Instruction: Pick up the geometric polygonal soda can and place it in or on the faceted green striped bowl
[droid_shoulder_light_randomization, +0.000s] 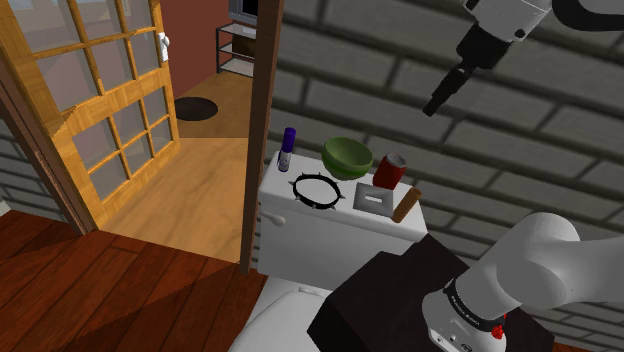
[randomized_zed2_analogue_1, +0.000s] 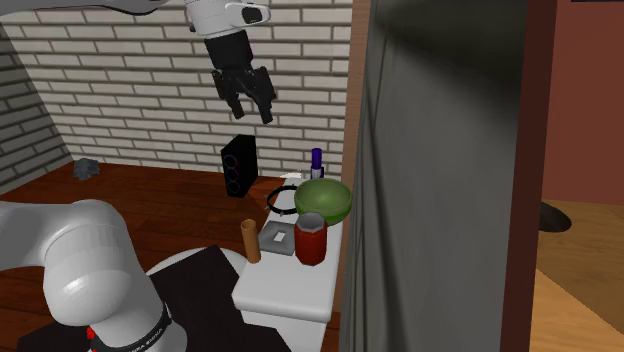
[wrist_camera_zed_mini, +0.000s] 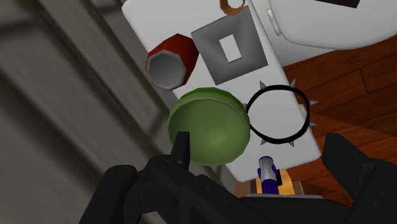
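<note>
tool (randomized_zed2_analogue_1: 254, 114) hung high over toilet tank (droid_shoulder_light_randomization: 300, 222), spread apart (nothing in it) | red can (droid_shoulder_light_randomization: 389, 170) stood just beside green bowl (droid_shoulder_light_randomization: 347, 157)

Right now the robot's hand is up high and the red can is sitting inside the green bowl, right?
Not quite. The red can is not inside the green bowl; it stands beside it on the white tank lid, as the shoulder view shows. The gripper is indeed up high, above them.
</note>
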